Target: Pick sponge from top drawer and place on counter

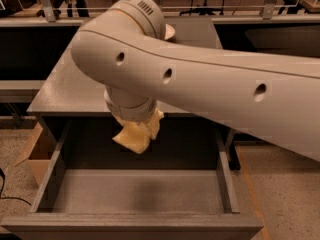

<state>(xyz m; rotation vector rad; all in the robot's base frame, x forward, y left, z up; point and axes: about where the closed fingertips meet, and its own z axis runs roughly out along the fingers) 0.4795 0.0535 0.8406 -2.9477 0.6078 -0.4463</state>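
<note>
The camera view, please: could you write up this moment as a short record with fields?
gripper: under the arm's wrist, above the rear of the drawer, shut on the sponge
sponge: pale yellow, tilted, held clear of the drawer floor
top drawer: pulled open
counter: grey, sponge not yet on it
bowl: on the counter, mostly hidden by the arm
cardboard box: on the floor, left of the cabinet

The arm (pixel 210 79) is cream-white, dotted with dark round holes. Below its wrist, over the plain grey drawer (pixel 135 194), the pale yellow gripper (pixel 146 130) clamps a pale yellow sponge (pixel 130 139). The surface (pixel 70 89) is matte grey. The cardboard box (pixel 34 151) is tan and the floor (pixel 282 184) speckled beige.
</note>
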